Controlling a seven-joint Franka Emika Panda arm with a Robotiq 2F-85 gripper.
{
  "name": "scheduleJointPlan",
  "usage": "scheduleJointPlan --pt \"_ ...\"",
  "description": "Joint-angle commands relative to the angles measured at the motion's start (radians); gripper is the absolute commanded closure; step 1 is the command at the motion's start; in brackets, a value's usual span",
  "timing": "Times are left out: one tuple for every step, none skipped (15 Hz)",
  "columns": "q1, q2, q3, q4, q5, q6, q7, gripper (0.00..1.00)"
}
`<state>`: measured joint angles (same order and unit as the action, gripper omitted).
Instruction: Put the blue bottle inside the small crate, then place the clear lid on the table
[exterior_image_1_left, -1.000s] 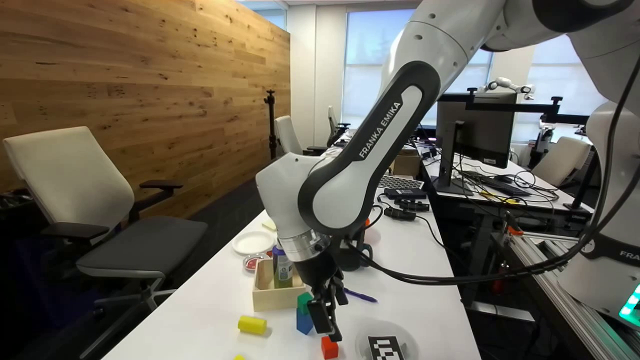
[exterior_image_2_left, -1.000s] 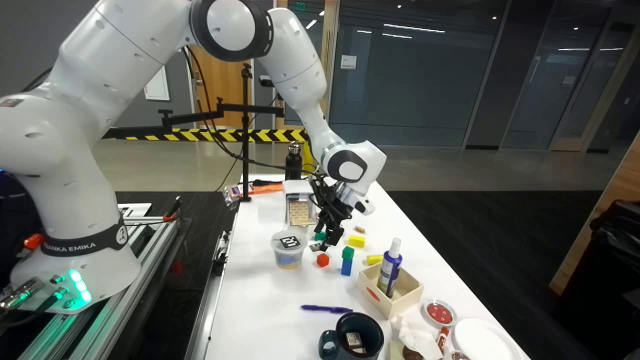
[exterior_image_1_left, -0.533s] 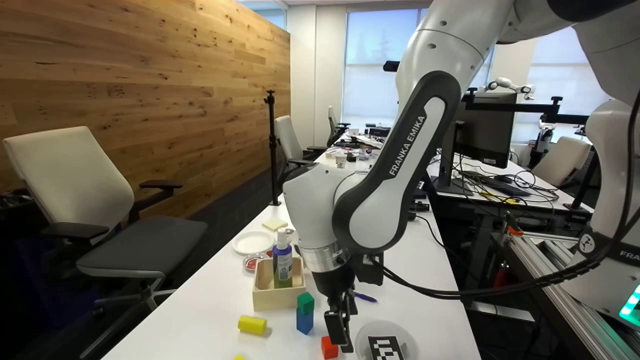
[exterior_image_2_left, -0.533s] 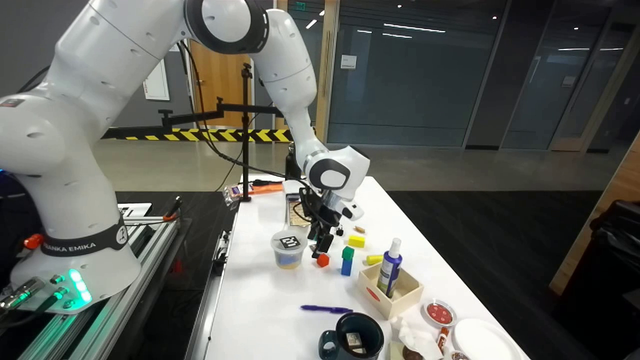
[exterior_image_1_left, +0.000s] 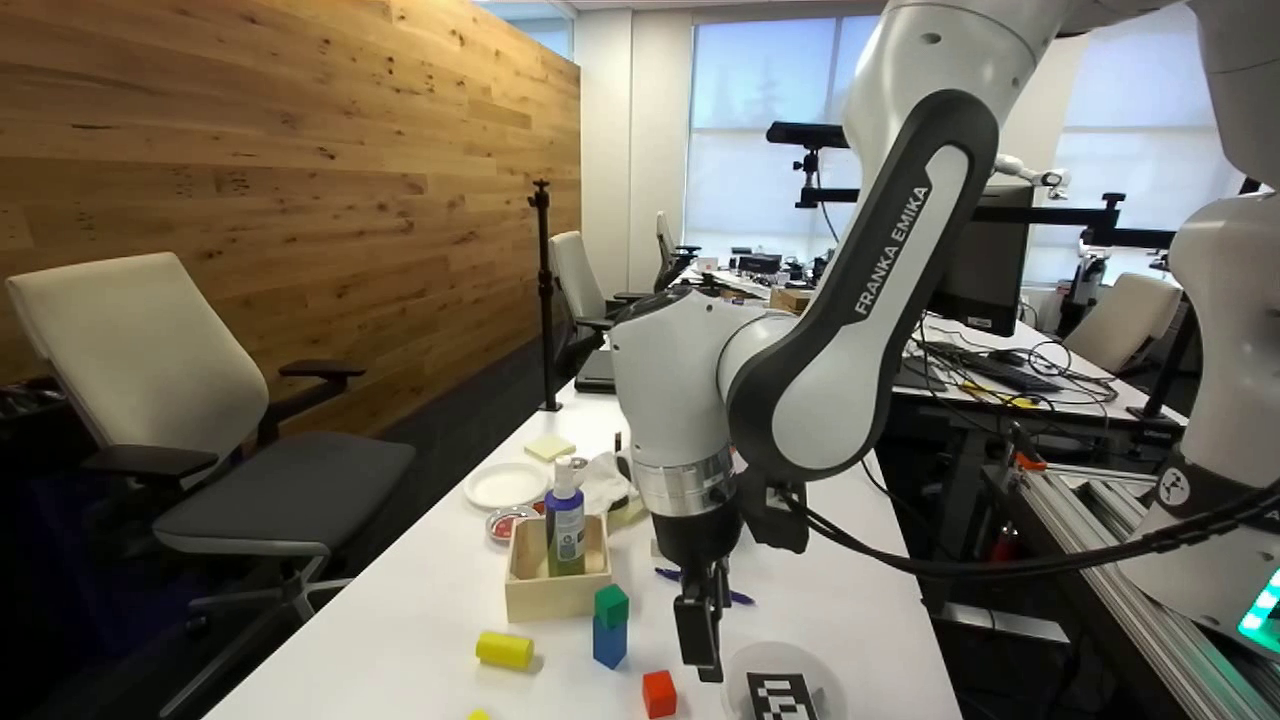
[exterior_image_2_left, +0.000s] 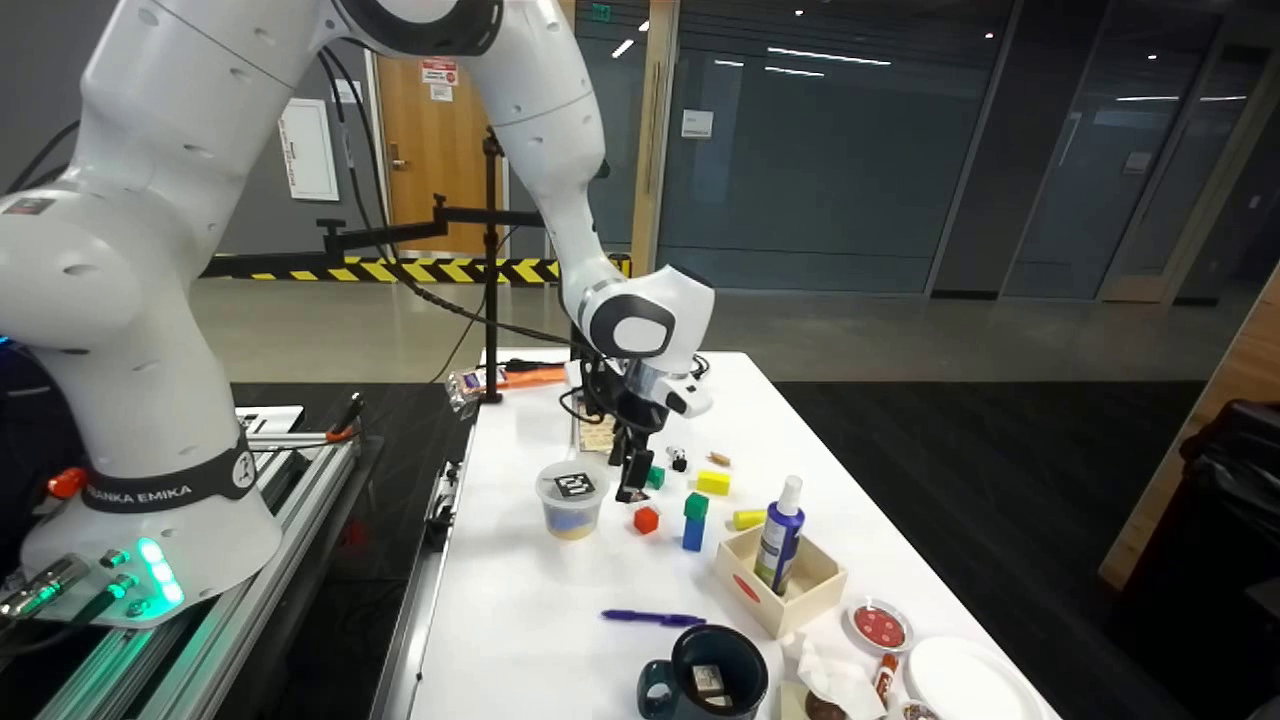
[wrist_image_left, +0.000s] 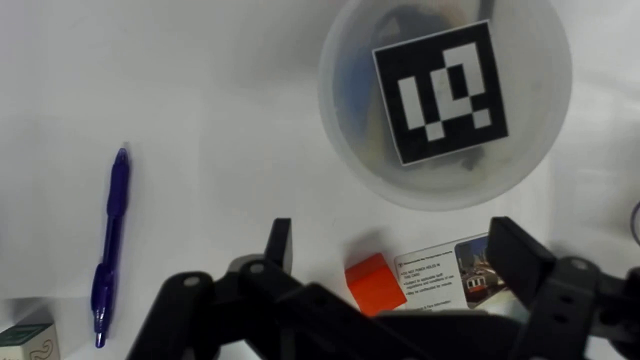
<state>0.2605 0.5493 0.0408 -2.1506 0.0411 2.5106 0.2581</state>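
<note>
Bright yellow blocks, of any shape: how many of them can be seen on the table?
2: the yellow cylinder, lying on its side near the small crate, and the yellow rectangular block, farther from that crate. More could be hidden behind the robot arm.

The blue bottle (exterior_image_1_left: 566, 532) stands inside the small tan crate (exterior_image_1_left: 558, 598).

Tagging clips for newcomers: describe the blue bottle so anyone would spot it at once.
On the long white table sits a small open crate of tan wood. The blue bottle stands in it, purplish blue above, green below. Unlike the blue block nearby, it has a white top rising above the crate.
</note>
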Motion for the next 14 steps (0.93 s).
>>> scheduleJointPlan --pt "0.027 -0.083 -0.014 -0.102 -0.038 0.032 0.063 0.0" --pt "0.025 -0.088 -0.012 -0.12 -0.035 0.036 0.068 0.0" --pt "0.022 -0.091 -0.012 -0.136 -0.032 0.041 0.071 0.0" --pt "0.011 -0.09 -0.006 -0.154 -0.02 0.047 0.062 0.0" --pt "0.006 -0.086 -0.004 -0.167 -0.015 0.055 0.058 0.0" --pt "0.001 -0.077 -0.004 -0.176 -0.012 0.066 0.054 0.0" --pt "-0.003 -0.068 -0.003 -0.185 -0.011 0.081 0.046 0.0" --pt "-0.005 -0.058 -0.003 -0.19 -0.012 0.095 0.042 0.0" --pt "-0.007 -0.052 -0.003 -0.195 -0.013 0.106 0.04 0.0" --pt "-0.009 -0.048 -0.001 -0.197 -0.011 0.116 0.036 0.0" --pt "-0.007 -0.043 -0.003 -0.197 -0.014 0.128 0.037 0.0" --pt "-0.007 -0.042 -0.003 -0.198 -0.014 0.131 0.036 0.0" --pt "-0.007 -0.039 -0.003 -0.195 -0.014 0.134 0.035 0.0" --pt "-0.006 -0.037 -0.003 -0.192 -0.015 0.136 0.035 0.0"
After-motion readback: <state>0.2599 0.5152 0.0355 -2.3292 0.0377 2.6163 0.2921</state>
